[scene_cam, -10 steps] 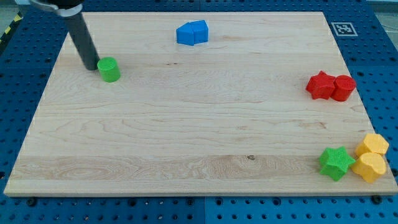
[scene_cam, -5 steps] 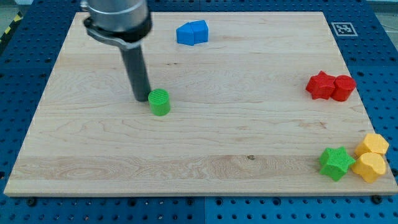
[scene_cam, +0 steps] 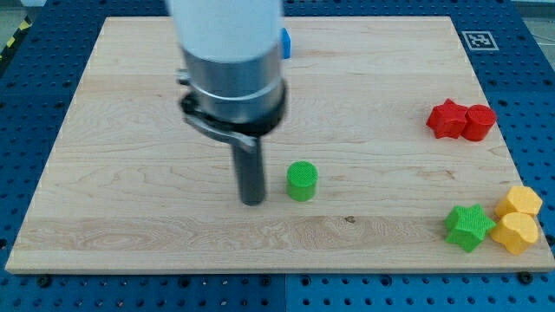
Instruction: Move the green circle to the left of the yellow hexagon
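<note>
Pale wood board (scene_cam: 130,173) lies open between the green circle (scene_cam: 302,181) near its middle and the cluster at four o'clock: green star (scene_cam: 469,226), then a yellow hexagon and a yellow heart by the edge. The circle is a short ribbed cylinder, upright. My tip (scene_cam: 252,202), a bare rod pinching nothing, stands just beside it at nine o'clock, apart. Red blocks (scene_cam: 460,120) sit at two o'clock.

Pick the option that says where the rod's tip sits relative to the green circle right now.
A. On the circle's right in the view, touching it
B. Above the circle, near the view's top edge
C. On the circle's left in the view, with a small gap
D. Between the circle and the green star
C: my tip stands on the view's left of the green circle, with a strip of bare board between them.
</note>
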You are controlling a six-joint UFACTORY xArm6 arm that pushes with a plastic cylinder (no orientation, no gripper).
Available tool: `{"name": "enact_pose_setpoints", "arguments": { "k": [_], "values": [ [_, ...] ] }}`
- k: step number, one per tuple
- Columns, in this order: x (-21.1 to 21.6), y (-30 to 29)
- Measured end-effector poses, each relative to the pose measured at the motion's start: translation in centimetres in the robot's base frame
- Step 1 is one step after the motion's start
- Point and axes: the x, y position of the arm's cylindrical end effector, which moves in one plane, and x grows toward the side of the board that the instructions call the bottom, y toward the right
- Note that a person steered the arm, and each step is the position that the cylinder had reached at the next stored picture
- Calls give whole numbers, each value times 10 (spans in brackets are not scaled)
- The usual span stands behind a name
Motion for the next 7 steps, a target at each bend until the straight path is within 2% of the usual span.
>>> {"name": "enact_pose_setpoints", "arguments": {
  "k": [1, 4, 6, 7],
  "values": [
    [1, 59],
    [-8, 31],
    [-40, 30],
    [-39, 78]
  ]
}}
